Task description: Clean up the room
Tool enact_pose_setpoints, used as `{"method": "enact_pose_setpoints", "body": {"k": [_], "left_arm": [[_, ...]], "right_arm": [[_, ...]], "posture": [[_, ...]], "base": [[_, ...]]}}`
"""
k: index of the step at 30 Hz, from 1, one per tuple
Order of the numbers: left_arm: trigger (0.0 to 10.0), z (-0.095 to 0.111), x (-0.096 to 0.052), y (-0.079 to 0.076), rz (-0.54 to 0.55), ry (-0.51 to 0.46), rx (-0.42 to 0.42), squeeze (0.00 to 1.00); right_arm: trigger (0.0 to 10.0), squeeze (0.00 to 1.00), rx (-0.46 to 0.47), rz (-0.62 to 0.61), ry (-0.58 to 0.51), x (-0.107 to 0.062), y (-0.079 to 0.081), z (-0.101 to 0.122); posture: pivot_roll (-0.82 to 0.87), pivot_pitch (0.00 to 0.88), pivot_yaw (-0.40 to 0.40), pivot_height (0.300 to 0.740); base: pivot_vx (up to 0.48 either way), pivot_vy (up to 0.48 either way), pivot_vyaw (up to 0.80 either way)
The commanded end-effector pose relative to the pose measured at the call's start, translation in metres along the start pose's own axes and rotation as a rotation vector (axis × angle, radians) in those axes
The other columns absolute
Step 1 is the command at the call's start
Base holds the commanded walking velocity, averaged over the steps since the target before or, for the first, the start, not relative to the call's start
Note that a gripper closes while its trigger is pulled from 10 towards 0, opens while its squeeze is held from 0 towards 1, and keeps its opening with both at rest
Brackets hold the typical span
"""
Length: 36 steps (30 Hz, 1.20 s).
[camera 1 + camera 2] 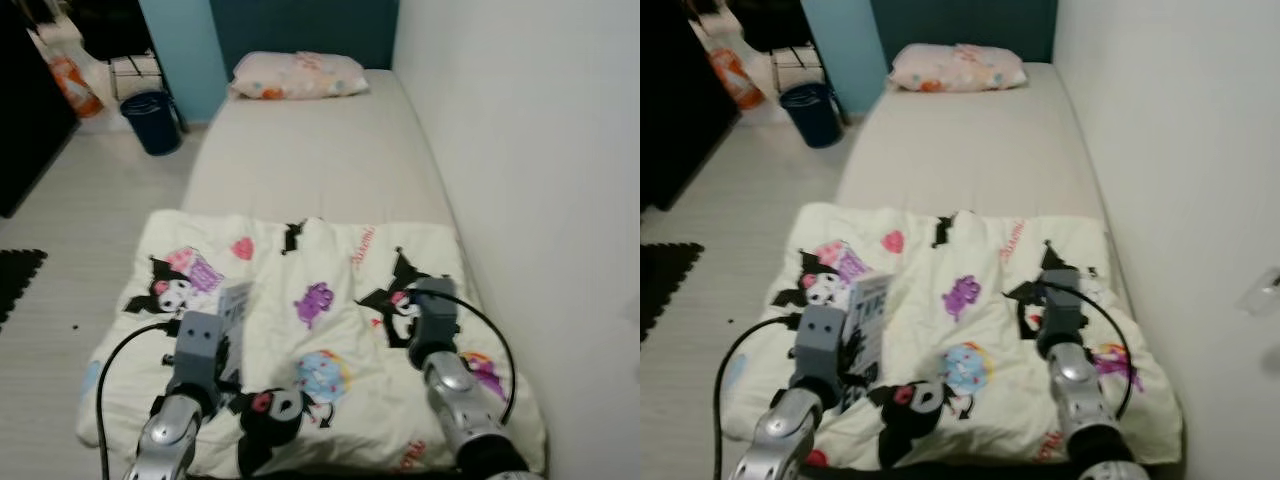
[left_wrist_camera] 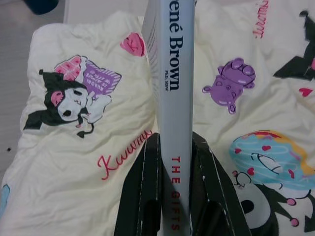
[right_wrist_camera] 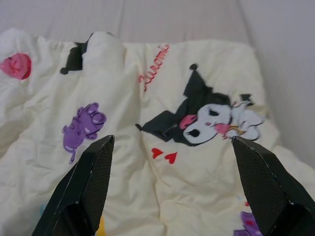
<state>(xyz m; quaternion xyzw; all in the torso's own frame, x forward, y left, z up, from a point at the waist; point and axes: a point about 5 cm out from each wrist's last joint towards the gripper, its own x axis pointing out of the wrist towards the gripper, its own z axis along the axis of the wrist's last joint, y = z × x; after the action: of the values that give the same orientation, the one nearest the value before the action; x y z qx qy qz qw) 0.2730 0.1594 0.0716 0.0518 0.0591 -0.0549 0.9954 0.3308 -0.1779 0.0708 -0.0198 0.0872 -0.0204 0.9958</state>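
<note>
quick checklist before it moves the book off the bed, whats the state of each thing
1. Grip on the book: ok. The left gripper has its fingers shut on the spine, one on each side.
2. Book clear of the blanket: cannot tell. It stands upright above the folds, but its lower edge is hidden.
3. Right gripper free: ok. Open over the blanket, holding nothing.
4. Cables: cannot tell. A black cable loops beside the left arm close to the blanket edge; snagging is possible.
5. Floor to the left of the bed: ok near the bed; a blue bin stands farther back.
</note>
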Motion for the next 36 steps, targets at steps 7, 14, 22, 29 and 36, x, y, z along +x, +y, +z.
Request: {"method": "enact_pose_setpoints", "body": {"k": [7,14,22,29,36], "left_arm": [[10.0,-0.002,-0.006,0.009,0.021,-0.003,0.01,0.0],[10.0,-0.002,-0.008,0.011,0.022,-0.002,0.011,0.0],[10.0,-0.003,-0.008,0.014,0.027,0.0,0.007,0.0],[10.0,-0.002,-0.008,0.016,0.03,0.0,0.008,0.0],[10.0,-0.002,-0.009,0.019,0.037,-0.002,0.009,0.0]], "right_arm": [[10.0,0.0,0.011,0.035,0.012,-0.002,0.013,-0.005],[10.0,0.0,0.006,0.05,0.011,-0.003,0.016,-0.006],[10.0,0.0,-0.003,0.082,0.002,-0.003,0.023,-0.004],[10.0,0.0,-0.011,0.097,-0.002,-0.005,0.025,-0.005],[10.0,0.0,-0.016,0.106,-0.003,-0.007,0.027,-0.007]], "posture": [[0.01,0.131,0.028,0.74],[0.01,0.129,0.023,0.74],[0.01,0.121,0.02,0.74],[0.01,0.12,0.018,0.74],[0.01,0.12,0.017,0.74]], "base": [[0.0,0.48,0.0],[0.0,0.48,0.0],[0.0,0.48,0.0],[0.0,0.48,0.0],[0.0,0.48,0.0]]}}
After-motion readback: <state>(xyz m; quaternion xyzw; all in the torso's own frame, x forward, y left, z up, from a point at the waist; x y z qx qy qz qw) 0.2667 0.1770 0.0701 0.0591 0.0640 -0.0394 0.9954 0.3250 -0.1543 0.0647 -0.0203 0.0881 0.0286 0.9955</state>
